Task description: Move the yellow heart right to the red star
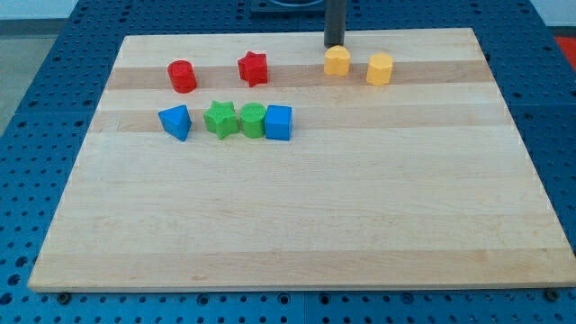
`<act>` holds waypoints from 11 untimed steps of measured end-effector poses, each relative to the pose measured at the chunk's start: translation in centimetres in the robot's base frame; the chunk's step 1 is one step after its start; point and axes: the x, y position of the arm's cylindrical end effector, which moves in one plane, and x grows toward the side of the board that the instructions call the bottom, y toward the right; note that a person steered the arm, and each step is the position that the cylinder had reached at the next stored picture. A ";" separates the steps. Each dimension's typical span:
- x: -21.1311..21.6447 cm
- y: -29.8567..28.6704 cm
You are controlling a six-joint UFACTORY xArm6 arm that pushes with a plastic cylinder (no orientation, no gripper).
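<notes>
The yellow heart (337, 61) lies near the view's top, right of centre. The red star (254, 68) lies to its left, with a wide gap between them. My tip (335, 44) stands just above the yellow heart in the view, at its far side, very close to it or touching it; I cannot tell which. The rod rises out of the view's top.
A yellow hexagon (380, 68) lies just right of the heart. A red cylinder (182, 76) lies left of the star. Below them sit a blue triangle (175, 121), green star (220, 119), green cylinder (252, 120) and blue cube (279, 122) in a row on the wooden board (297, 225).
</notes>
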 end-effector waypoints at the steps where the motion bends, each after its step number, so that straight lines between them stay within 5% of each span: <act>1: -1.0 3.2; 3: 1.0 18.4; 4: 4.3 21.3; 6: 7.9 13.8; 11: 4.7 -5.9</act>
